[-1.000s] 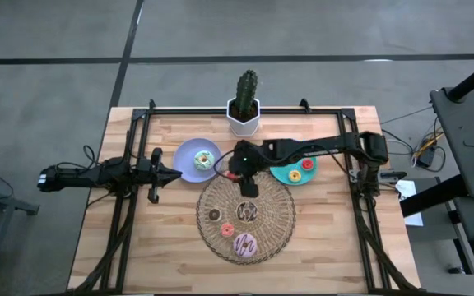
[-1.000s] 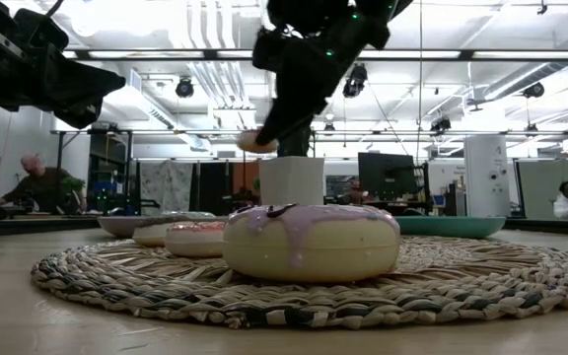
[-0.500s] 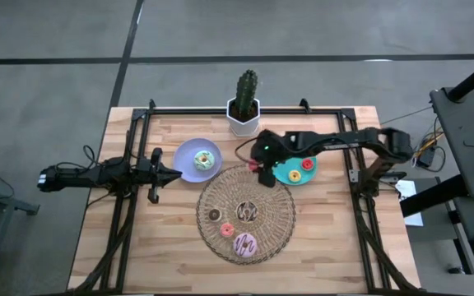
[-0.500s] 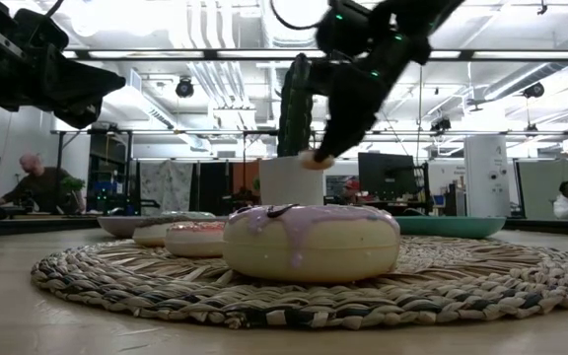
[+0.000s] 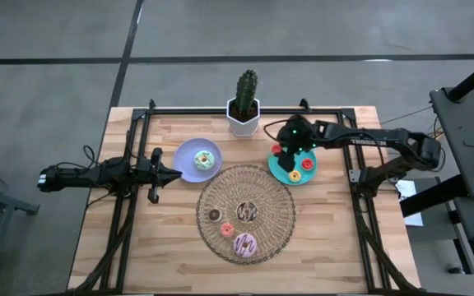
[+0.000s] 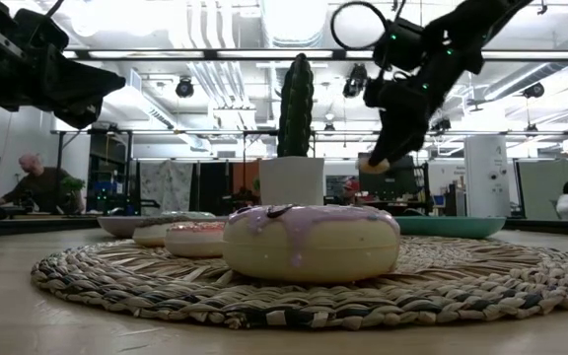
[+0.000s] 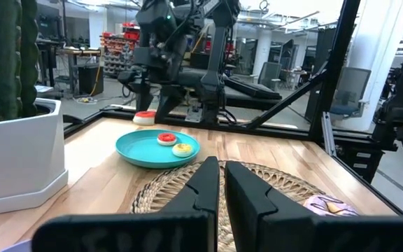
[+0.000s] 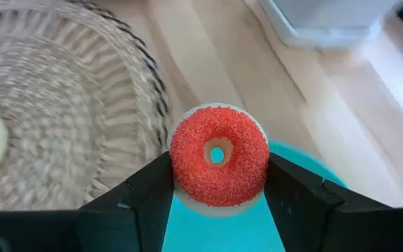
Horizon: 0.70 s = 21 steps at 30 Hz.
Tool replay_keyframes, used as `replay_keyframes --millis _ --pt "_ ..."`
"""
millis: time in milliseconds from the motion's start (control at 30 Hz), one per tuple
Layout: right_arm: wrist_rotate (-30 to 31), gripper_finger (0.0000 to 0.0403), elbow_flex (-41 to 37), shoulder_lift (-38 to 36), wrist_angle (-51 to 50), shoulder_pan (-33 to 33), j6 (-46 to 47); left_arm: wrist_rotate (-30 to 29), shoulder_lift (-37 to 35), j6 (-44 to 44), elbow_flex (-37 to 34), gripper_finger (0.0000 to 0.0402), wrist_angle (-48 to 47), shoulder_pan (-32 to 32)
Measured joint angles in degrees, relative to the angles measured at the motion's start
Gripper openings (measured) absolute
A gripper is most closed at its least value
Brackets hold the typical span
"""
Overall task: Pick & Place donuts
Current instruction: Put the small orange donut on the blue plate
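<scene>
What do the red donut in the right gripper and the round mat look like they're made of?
The red donut, pinched in the right gripper, has a grainy, sugar-like red top on a pale base, likely moulded plastic or foam; which one I can't tell. The round mat looks like woven wicker or straw: matte tan braided coils with open gaps.

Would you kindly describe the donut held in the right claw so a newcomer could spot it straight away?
Start at the white pot with the cactus at the table's far edge, then go to the teal plate beside it on the right arm's side. Above that plate's rim, the right claw holds a small red donut. It is the only donut held in the air; the plate's red and yellow ones lie flat.
</scene>
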Motion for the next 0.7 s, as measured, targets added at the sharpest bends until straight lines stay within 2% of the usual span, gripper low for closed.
replay_keyframes --millis 300,700 --pt "-0.1 0.0199 -2.8 -1.7 -0.2 -4.3 3.3 0.0 0.0 0.0 0.0 0.0000 0.0 0.0" --pt "0.9 0.0199 -2.9 1.2 -5.6 -8.3 9.3 0.0 0.0 0.0 0.0 0.0000 0.1 0.0"
